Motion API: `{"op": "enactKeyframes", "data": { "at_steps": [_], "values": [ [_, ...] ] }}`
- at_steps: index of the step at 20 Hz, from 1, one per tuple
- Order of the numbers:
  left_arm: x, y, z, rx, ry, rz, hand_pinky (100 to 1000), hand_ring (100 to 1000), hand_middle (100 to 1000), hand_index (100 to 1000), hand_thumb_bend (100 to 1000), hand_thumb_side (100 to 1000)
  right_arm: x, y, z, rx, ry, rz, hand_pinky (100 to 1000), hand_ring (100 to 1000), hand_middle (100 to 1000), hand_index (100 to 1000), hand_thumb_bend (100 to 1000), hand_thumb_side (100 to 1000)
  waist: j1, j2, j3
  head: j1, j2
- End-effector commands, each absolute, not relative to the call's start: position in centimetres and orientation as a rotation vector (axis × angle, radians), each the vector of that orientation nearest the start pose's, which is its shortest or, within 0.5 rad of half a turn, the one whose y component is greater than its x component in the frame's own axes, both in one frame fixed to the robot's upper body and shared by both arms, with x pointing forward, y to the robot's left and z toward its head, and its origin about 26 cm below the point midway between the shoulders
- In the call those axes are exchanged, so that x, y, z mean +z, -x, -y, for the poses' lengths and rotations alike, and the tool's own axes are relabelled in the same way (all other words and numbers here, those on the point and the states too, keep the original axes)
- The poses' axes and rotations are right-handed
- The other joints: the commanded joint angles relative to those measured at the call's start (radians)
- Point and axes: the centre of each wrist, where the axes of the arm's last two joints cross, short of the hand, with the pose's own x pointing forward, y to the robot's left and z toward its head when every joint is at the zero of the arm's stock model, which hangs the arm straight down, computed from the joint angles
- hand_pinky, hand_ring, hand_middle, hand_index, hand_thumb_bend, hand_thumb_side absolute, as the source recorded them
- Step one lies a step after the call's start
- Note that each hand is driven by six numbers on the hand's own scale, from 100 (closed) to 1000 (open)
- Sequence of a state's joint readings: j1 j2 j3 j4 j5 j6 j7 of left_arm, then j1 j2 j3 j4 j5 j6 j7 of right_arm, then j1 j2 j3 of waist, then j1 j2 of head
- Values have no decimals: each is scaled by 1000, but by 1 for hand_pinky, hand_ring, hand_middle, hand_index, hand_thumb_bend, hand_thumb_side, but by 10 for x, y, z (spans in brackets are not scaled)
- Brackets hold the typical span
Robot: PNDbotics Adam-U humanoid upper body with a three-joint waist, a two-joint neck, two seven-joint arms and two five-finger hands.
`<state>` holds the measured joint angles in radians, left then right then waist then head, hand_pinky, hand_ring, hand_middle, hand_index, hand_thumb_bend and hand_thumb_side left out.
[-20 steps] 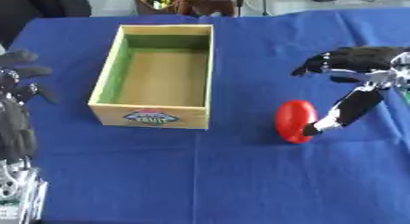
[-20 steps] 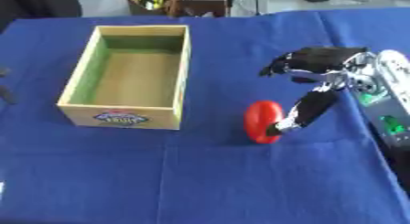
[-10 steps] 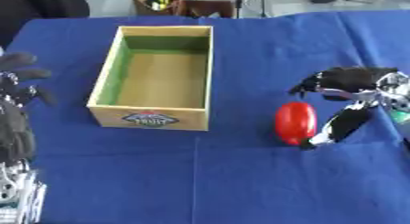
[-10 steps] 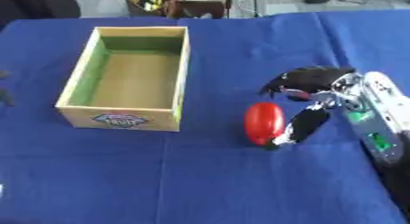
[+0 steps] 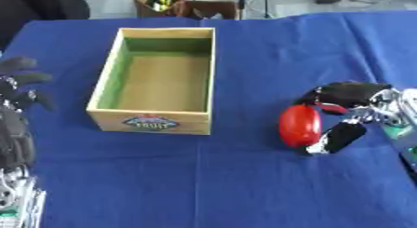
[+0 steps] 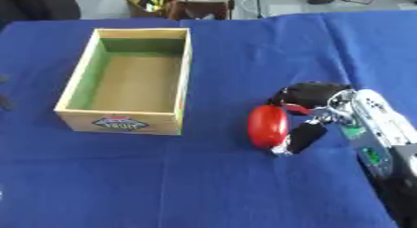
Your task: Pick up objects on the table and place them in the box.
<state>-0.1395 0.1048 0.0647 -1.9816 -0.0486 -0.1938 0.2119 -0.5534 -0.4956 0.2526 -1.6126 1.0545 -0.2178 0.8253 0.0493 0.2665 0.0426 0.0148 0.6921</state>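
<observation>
Blue cloth; right hand round red object

An open-topped box sits left of centre on the table, its labelled end wall on the near side. To its right, nearer the table's right edge, an oval object stands on the cloth, the right robot hand against its right side, fingers over its far end and thumb at its near end. The left robot hand stands at the left edge, left of the box.
</observation>
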Motion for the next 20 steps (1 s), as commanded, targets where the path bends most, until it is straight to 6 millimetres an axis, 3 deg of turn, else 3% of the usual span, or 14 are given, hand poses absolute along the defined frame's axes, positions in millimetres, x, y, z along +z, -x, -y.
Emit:
{"op": "enactKeyframes", "data": {
  "at_steps": [1, 10, 17, 20],
  "values": [
    [145, -283, -255, 98, -230, 2345, 292, 579, 619, 697, 100, 956, 184, -374, 243, 1999, 884, 1105, 837, 839, 711, 919, 438, 750, 1, -10, 2, -3, -11],
    [145, -283, -255, 96, -228, 2344, 292, 580, 620, 696, 100, 958, 181, -372, 243, 1925, 911, 1179, 791, 788, 585, 806, 271, 742, 4, -9, 1, -5, -9],
    [145, -283, -255, 92, -228, 2341, 292, 581, 622, 696, 100, 958, 196, -370, 239, 1874, 953, 1293, 762, 749, 499, 702, 109, 694, 1, -9, 0, -4, -11],
    [144, -282, -255, 90, -228, 2339, 293, 581, 622, 696, 100, 958, 204, -369, 235, 1850, 986, 1345, 758, 739, 482, 685, 100, 658, 0, -10, 0, -4, -12]
  ]
}}
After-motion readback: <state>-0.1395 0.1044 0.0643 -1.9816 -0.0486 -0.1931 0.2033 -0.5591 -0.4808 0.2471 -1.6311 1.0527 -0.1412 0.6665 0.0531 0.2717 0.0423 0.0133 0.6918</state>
